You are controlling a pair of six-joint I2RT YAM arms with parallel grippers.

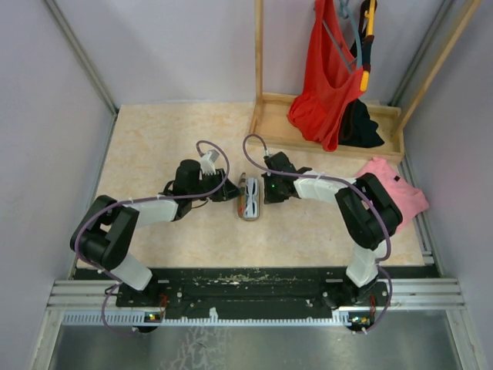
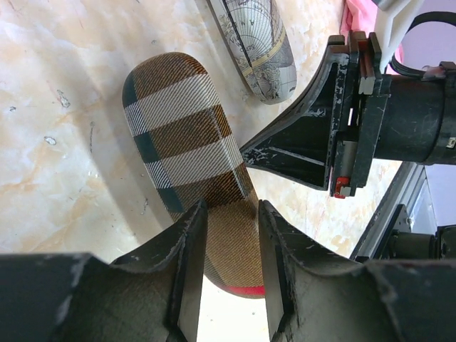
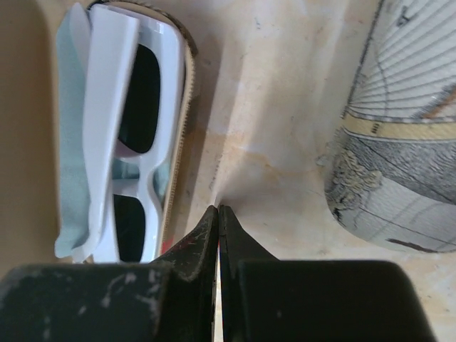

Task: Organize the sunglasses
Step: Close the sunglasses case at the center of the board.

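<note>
Your left fingers [image 2: 187, 271] stood partly spread over the near end of the oblong brown-striped plaid case [image 2: 178, 121], closing but not gripping it. Your right fingers [image 3: 206, 242] were pressed together with nothing between them. Their tip was down at the beige marbled table [image 1: 154, 154]. In the left wrist view that tip pointed at the plaid case's side, and I could not tell whether it touched. The white-framed sunglasses [image 3: 107, 107] with dark lenses lay folded inside an open cream-lined case [image 3: 184, 121], resting on a light blue folded cloth [image 3: 68, 142], just to the left of the right fingers' tip. The right wrist view did not show whether this open case was the plaid one. In the top view the sunglasses sat mid-table between the two arms' ends. The grey map-patterned oblong case [image 3: 399, 164] lay closed on the table on the other side of the right fingers, near the open case but not touching it. At the far edge of the table a red garment [image 1: 323, 69] hung over a wooden rack [image 1: 269, 116], and a pink cloth [image 1: 397, 193] lay by the right arm.
</note>
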